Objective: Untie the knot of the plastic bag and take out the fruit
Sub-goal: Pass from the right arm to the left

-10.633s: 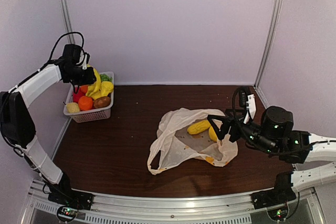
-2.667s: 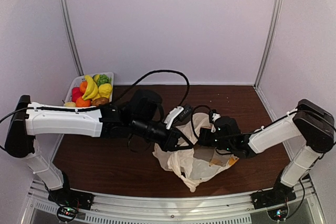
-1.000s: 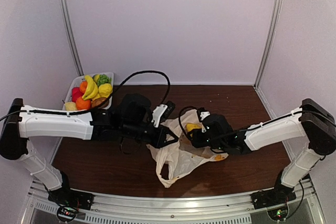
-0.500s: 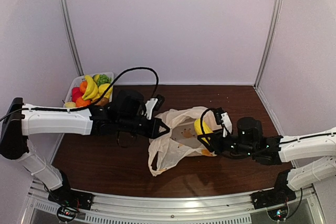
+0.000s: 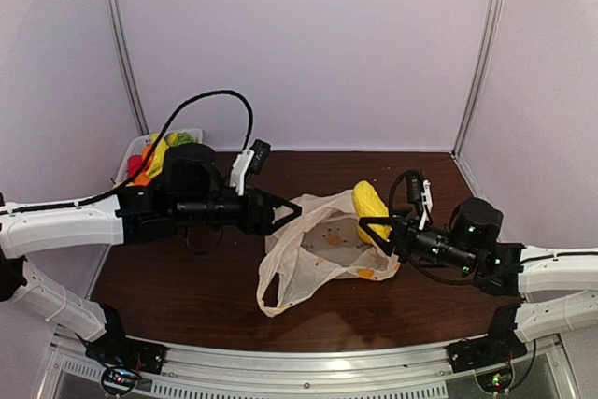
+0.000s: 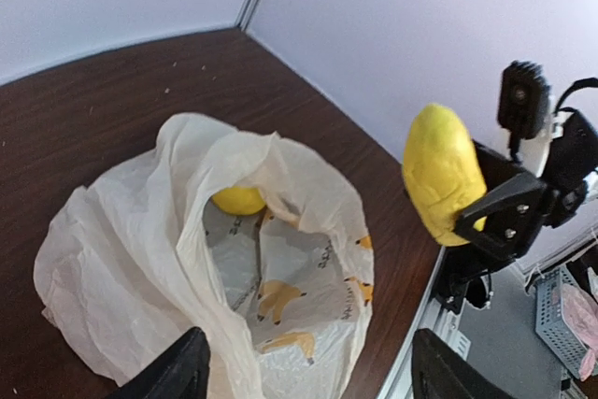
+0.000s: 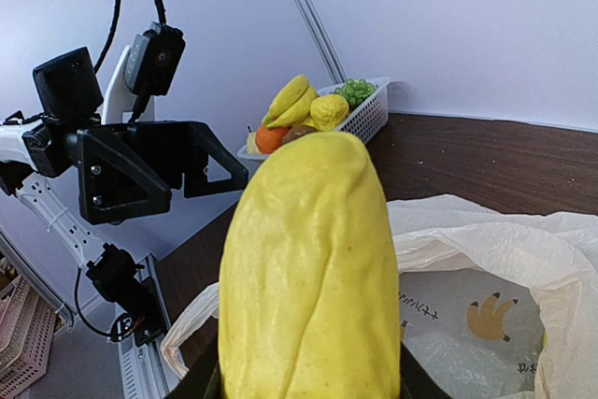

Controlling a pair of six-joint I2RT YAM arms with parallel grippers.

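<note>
Clearly the untying is behind us: the bag (image 5: 313, 249) lies slumped in the middle of the counter (image 5: 187, 277) with its mouth gaping upward, and no knot shows in any view. The step in hand is taking the fruit out.

The right pincer (image 5: 376, 222) is closed on a yellow oval fruit (image 5: 367, 199). It grips the lower end and holds the fruit upright, clear of the bag and just above its right rim. The left pincer (image 5: 267, 214) has its jaws wide apart and nothing in them. It hovers at the bag's left rim with the loose plastic edge below the gap, not clamped; whether it touches, I cannot tell.

Inside the bag, towards the far wall, a second fruit (image 6: 237, 199), also yellow, rests on the printed plastic. A basket (image 7: 366, 116) in the far left corner holds bananas, grapes and an orange piece.

The next move, as I judge it, is to hand the held fruit over to the left pincer. The basket sits across the counter from the right arm, so a handover may serve. After that the second fruit needs fetching. The thin plastic is likely to sag shut, so the left pincer would do well to pinch the rim and hold the mouth open.
</note>
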